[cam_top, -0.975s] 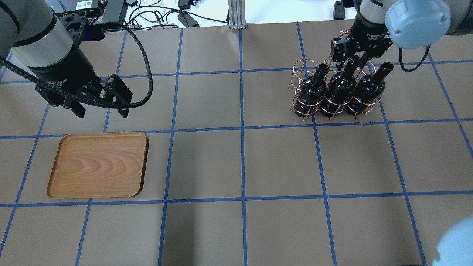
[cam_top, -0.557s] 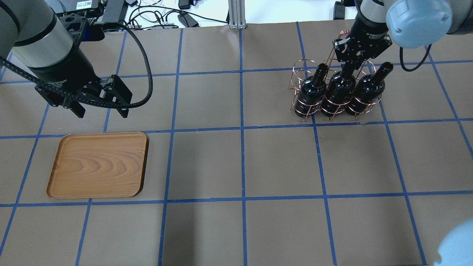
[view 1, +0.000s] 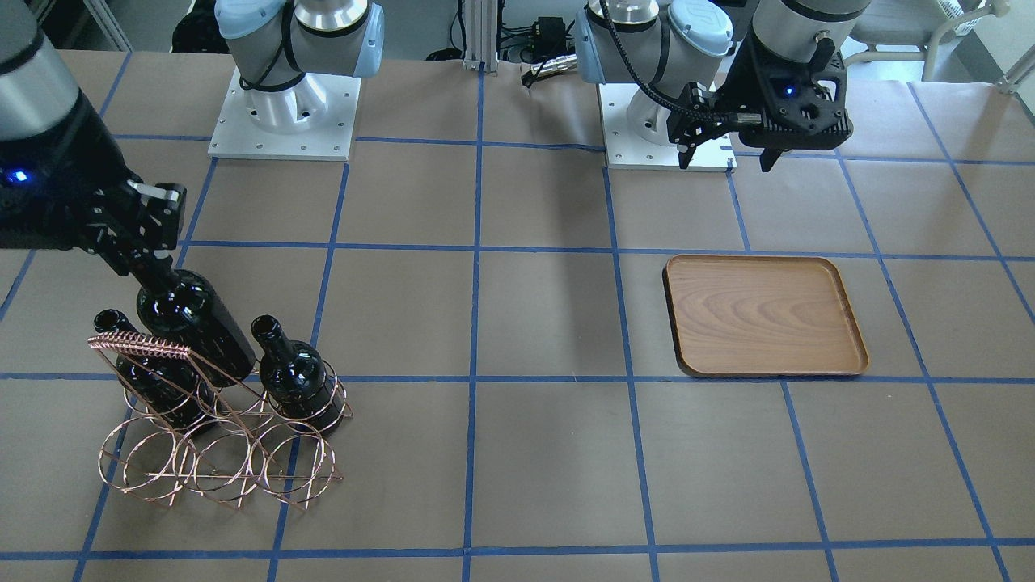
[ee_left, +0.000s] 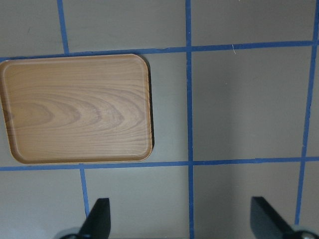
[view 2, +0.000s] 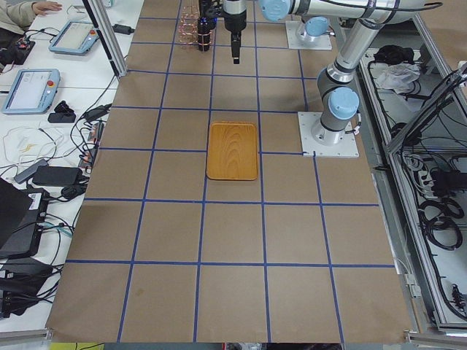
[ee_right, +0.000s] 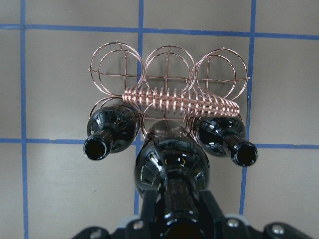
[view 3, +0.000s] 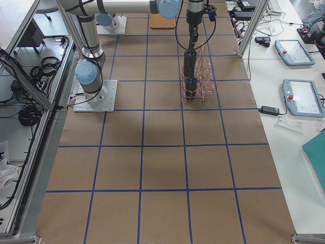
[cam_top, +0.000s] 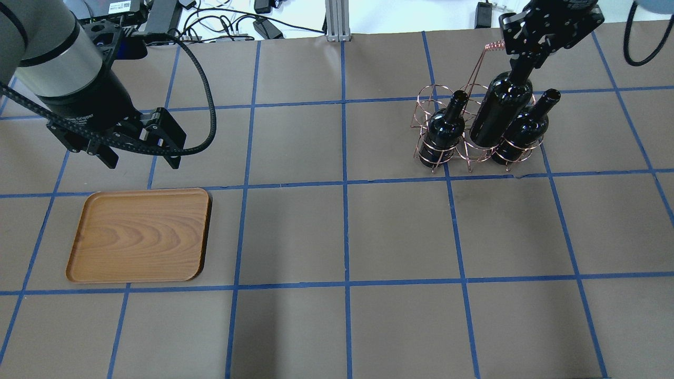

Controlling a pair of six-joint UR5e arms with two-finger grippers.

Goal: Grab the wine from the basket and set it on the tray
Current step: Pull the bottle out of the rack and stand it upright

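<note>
The table (cam_top: 400, 231) is covered in brown paper, divided into squares by blue tape. Side benches carry two teach pendants (view 3: 303, 97) and cables. Inventory: one wooden tray (cam_top: 139, 234), one copper wire basket (ee_right: 179, 99) of six rings, and three bottles. The right gripper (cam_top: 522, 64) is clamped on the neck of the middle wine bottle (cam_top: 500, 110), holding it tilted and raised above the two seated bottles (cam_top: 445, 129), which occupy the outer rings of the same row. The left gripper (cam_top: 142, 158) hangs spread wide high above the table near the tray, holding nothing.
</note>
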